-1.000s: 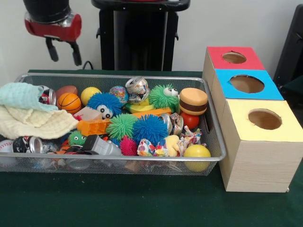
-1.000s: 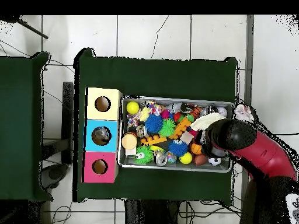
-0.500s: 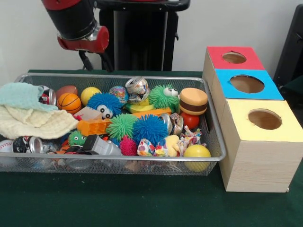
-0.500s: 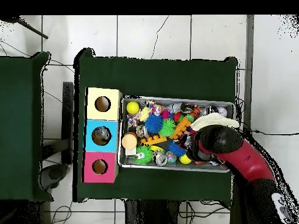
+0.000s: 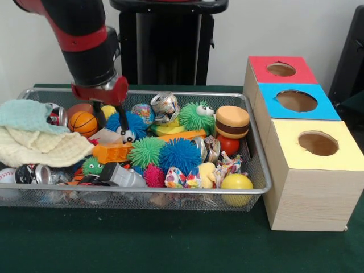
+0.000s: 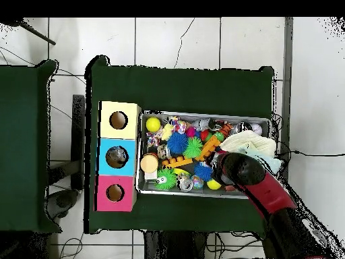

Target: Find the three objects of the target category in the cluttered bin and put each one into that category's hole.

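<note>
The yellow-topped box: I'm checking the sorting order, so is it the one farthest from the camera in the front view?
No, the yellow-topped wooden box stands nearest the camera, with the blue-topped box behind it and the red-topped box farthest.

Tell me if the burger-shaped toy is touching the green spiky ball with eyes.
Touching, by the look of it. In the front view, no strip of wire bin shows between the burger-shaped toy and the green spiky ball with eyes.

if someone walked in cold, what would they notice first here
Probably the red and black arm reaching down into the wire bin, its tool low among the toys near the small basketball and the blue spiky ball with eyes. Next, the bin's heap of bright spiky balls, crushed cans and cloths. Beside it stand three wooden boxes with holes, topped red, blue and yellow.
</note>
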